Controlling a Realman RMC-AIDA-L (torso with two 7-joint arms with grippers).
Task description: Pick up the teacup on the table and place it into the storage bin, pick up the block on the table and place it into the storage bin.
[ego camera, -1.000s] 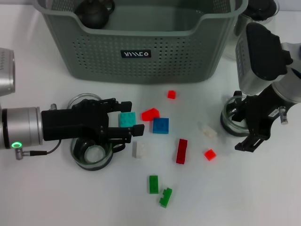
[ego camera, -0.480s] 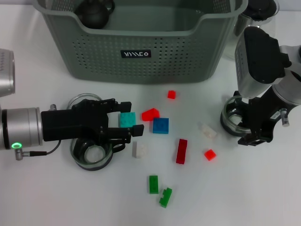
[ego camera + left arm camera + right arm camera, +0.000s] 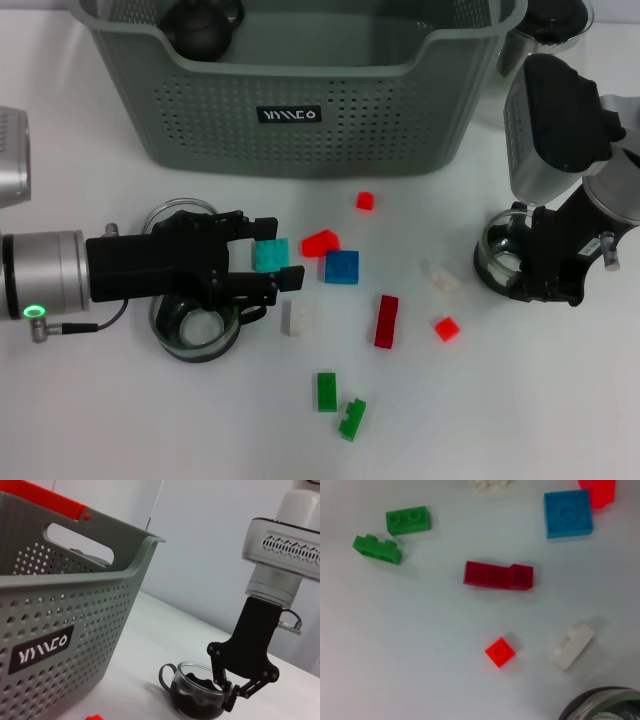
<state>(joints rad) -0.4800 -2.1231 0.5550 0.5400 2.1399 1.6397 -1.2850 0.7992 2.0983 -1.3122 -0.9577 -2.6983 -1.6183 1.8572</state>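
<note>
A glass teacup (image 3: 497, 262) stands on the table at the right, also seen in the left wrist view (image 3: 192, 692). My right gripper (image 3: 540, 285) is down on its right rim, and in the left wrist view this right gripper (image 3: 229, 695) has its fingers pinched over the cup's wall. A teal block (image 3: 270, 254) lies between the spread fingers of my left gripper (image 3: 272, 255), which is open and low over the table. The grey-green storage bin (image 3: 290, 115) stands at the back, with its wall close in the left wrist view (image 3: 60, 605).
Two more glass cups (image 3: 195, 328) (image 3: 178, 214) sit under and behind the left gripper. Loose blocks lie mid-table: blue (image 3: 341, 267), dark red (image 3: 497, 575), small red (image 3: 500, 651), white (image 3: 571, 642), green (image 3: 408, 520). A glass teapot (image 3: 550, 20) stands at the back right. A dark pot (image 3: 200, 25) is inside the bin.
My right gripper has barely moved at the teacup, and its fingers have drawn together. The left arm has not moved.
</note>
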